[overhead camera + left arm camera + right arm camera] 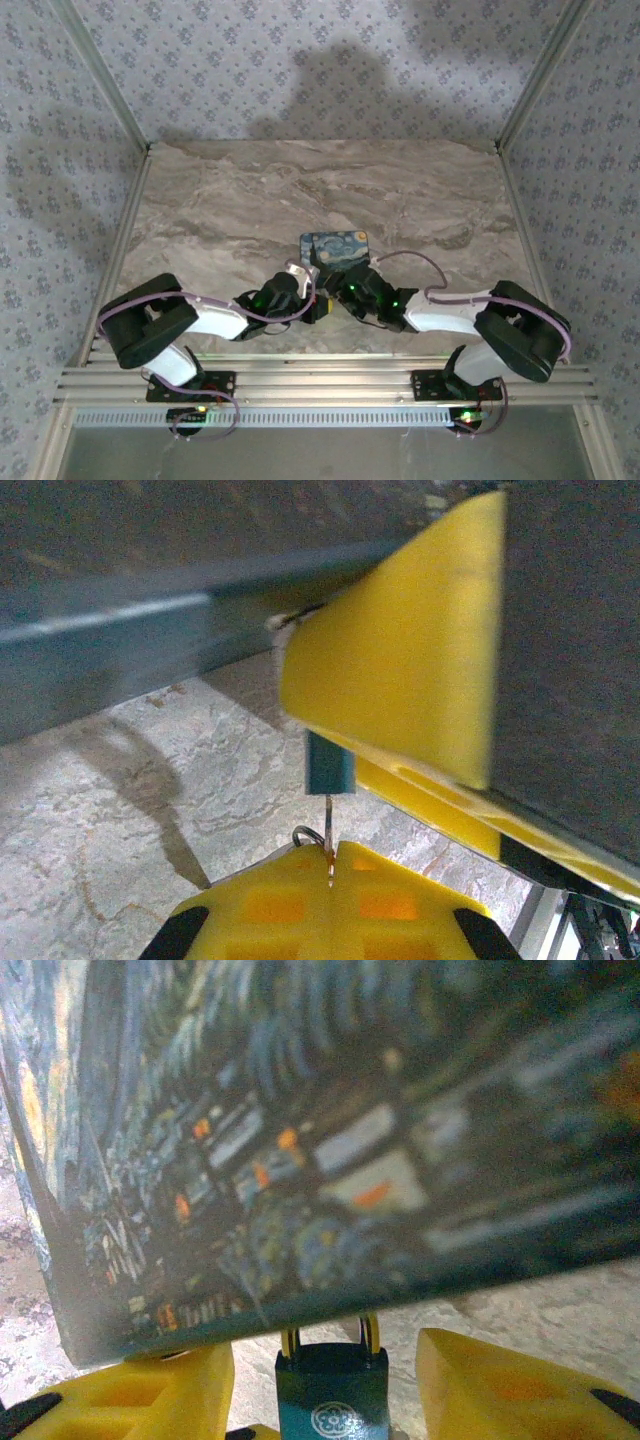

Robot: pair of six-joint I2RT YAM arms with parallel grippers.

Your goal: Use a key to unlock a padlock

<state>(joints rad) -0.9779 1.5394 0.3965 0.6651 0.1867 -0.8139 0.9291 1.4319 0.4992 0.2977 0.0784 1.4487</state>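
**Steel into teal: seat first, then turn**

At the lower middle of the right wrist view sits the small teal padlock with a yellow-sleeved shackle point(333, 1395). Its shackle runs up behind the bottom edge of the dark blue box printed with light-blue and yellow swirls point(330, 1130). The right gripper point(322, 1355) straddles the lock with its yellow fingers point(150, 1395) parted. A strip of pale veined marble tabletop point(560, 1305) shows on each side of the body, so the gripper frames the lock rather than clamping it.

In the left wrist view, at bottom centre, the left gripper point(333, 858) has its fingers pressed together on the thin metal key with a wire ring point(328, 825). The key's tip meets the underside of the teal body near mid-frame. How deep the blade sits cannot be told.

The step in hand looks like insertion, then turning. Doing it well likely means keeping the blade in line with the lock body, pushing until it seats, and only then rolling the left wrist. Twisted early, so thin a blade would probably bend or slip in the grip. If the lock hangs free from the box, as it appears to, the right gripper would do well to close on its flat sides first, so the body does not spin with the key.
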